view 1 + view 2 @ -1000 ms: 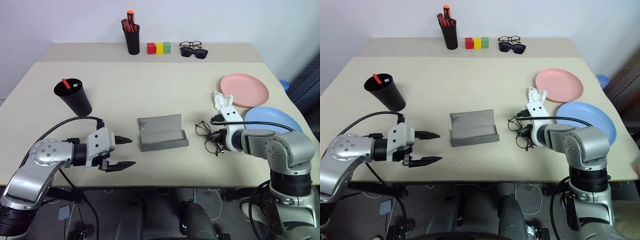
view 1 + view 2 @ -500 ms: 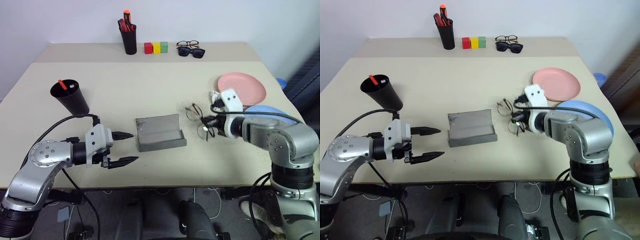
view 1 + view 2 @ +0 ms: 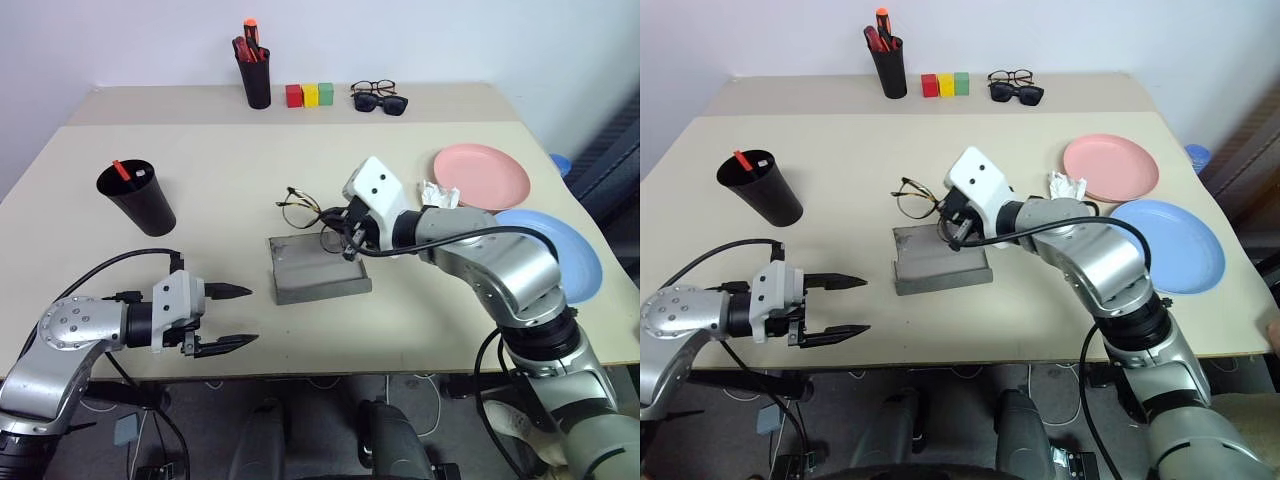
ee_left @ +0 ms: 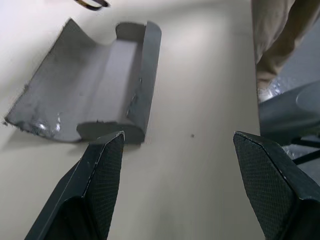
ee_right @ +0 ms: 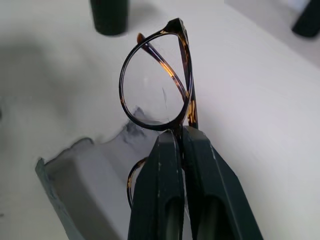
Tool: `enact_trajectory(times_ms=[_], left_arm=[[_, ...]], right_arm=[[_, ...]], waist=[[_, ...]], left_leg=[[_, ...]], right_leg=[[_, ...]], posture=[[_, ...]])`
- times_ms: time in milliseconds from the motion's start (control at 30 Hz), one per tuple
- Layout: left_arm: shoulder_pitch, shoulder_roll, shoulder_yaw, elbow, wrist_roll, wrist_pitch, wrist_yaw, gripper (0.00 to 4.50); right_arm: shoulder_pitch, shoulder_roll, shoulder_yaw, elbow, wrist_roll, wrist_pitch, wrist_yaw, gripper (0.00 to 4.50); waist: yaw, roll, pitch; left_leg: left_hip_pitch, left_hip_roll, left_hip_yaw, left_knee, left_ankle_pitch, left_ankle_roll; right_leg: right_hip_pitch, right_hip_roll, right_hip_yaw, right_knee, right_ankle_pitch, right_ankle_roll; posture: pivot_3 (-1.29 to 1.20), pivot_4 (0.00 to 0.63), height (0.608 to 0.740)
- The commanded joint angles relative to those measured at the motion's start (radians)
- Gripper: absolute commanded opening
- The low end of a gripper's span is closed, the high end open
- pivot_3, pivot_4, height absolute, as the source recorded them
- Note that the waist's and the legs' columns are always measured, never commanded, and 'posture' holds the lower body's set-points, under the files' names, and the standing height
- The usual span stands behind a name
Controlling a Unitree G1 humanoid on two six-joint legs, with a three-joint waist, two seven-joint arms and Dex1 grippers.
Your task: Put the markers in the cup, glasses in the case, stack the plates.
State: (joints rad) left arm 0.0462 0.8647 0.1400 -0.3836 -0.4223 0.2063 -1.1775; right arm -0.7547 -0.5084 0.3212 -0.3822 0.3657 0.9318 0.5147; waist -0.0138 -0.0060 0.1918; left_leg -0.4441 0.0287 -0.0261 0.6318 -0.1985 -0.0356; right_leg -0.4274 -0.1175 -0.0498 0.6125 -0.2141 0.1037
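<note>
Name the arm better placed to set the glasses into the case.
Right. The right gripper is shut on the glasses, above the open case. The left gripper is open, near the table's front edge.

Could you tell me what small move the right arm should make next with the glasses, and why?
Probably lower them a little toward the case. The right gripper is shut on the glasses at the bridge, holding them above the case's far edge, and the case lies open with its tray bare. The left gripper waits open, near the table's front edge.
</note>
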Motion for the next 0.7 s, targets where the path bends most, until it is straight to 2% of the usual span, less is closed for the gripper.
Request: enact_trajectory(times_ms=[33,300,667,700], left_arm=[[0.009,0.018,0.043,-0.033,0.000,-0.016,0.014,3.53],[0.034,0.031,0.071,-0.082,-0.011,0.019,0.055,3.53],[0.036,0.041,0.082,-0.090,-0.015,0.029,0.071,3.53],[0.033,0.041,0.081,-0.085,-0.015,0.027,0.070,3.53]], right_arm=[[0.001,-0.005,0.027,0.009,-0.048,-0.072,0.035,0.07],[0.071,-0.081,0.097,0.003,-0.144,-0.143,0.113,0.07],[0.118,-0.082,0.124,-0.029,-0.241,-0.138,0.127,0.07],[0.122,-0.082,0.122,-0.035,-0.242,-0.131,0.128,0.68]], waist=[[0.000,0.000,0.000],[0.000,0.000,0.000],[0.001,0.000,0.000],[0.002,0.000,0.000]], left_leg=[[0.000,0.000,0.000,0.000,0.000,0.000],[0.000,0.000,0.000,0.000,0.000,0.000],[0.000,0.001,0.001,-0.001,0.000,0.000],[0.000,0.001,0.001,-0.001,0.000,0.000]], right_leg=[[0.000,0.000,0.000,0.000,0.000,0.000],[0.000,0.000,0.000,0.000,0.000,0.000],[-0.001,0.000,0.000,0.000,0.000,0.000],[-0.001,0.000,0.000,0.000,0.000,0.000]], posture=[[0.00,0.150,0.740],[0.00,0.150,0.740],[0.00,0.150,0.740],[0.00,0.150,0.740]])
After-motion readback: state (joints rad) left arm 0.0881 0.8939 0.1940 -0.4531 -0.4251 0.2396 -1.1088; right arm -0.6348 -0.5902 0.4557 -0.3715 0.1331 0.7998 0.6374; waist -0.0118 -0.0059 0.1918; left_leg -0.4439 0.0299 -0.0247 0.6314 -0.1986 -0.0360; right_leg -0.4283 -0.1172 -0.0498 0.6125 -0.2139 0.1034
